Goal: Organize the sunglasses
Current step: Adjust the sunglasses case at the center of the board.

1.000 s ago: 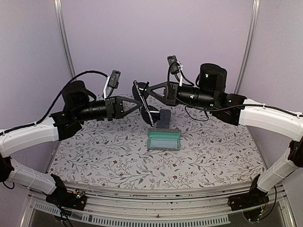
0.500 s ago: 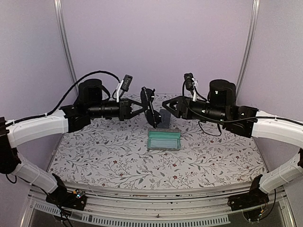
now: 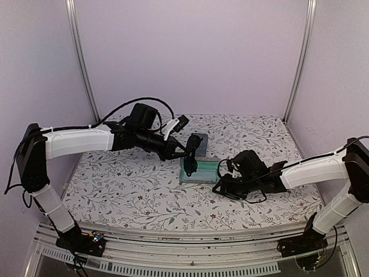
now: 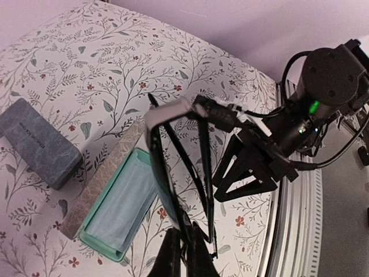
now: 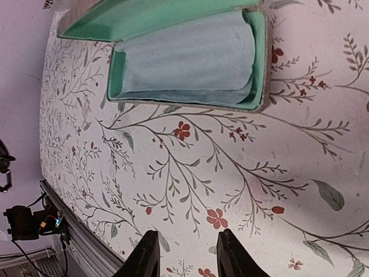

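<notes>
Left tool (image 4: 184, 251), clamped on sunglasses (image 4: 173, 167), seemingly above the open case (image 4: 85, 232), must lower them in; right tool (image 5: 185, 254) apart.

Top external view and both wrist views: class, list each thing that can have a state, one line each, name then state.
sunglasses: held in the air over the teal-lined case, arms apparently folded
teal-lined case: lid open, lying on the table
cloth: folded, inside the teal-lined case
blue-grey case: shut, on the table
left pincer: shut on the sunglasses
right pincer: open, empty, low over the table
</notes>
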{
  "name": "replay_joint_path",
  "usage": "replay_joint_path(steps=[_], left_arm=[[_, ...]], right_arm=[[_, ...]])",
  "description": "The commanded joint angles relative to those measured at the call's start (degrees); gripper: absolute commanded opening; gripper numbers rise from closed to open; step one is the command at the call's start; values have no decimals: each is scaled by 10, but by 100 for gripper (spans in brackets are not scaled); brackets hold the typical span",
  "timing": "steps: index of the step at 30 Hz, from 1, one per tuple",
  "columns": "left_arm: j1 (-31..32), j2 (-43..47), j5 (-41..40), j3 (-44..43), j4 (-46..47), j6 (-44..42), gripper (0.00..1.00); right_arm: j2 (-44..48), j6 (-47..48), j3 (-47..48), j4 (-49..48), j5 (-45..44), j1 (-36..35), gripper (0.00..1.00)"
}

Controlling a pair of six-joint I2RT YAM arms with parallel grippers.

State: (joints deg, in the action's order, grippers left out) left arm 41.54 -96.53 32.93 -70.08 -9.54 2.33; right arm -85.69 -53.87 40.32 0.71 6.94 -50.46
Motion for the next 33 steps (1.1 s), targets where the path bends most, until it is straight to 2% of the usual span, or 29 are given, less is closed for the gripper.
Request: replay_joint_path(steps=[1, 13, 23, 29, 33], left_arm=[[3, -31, 19, -58, -82, -111, 0], [7, -114, 45, -148, -181, -194, 0], [13, -179, -6, -212, -229, -208, 0], [16, -211, -25, -251, -257, -209, 0], [28, -228, -66, -278, -281, -194, 0]], right_arm=[[-66, -40, 30, -23, 30, 3, 32], [-178, -23, 83, -20, 9, 63, 23], [-214, 21, 136, -2, -20, 113, 20], [-225, 46, 156, -34, -19, 129, 20], [-207, 44, 145, -43, -18, 131, 20]])
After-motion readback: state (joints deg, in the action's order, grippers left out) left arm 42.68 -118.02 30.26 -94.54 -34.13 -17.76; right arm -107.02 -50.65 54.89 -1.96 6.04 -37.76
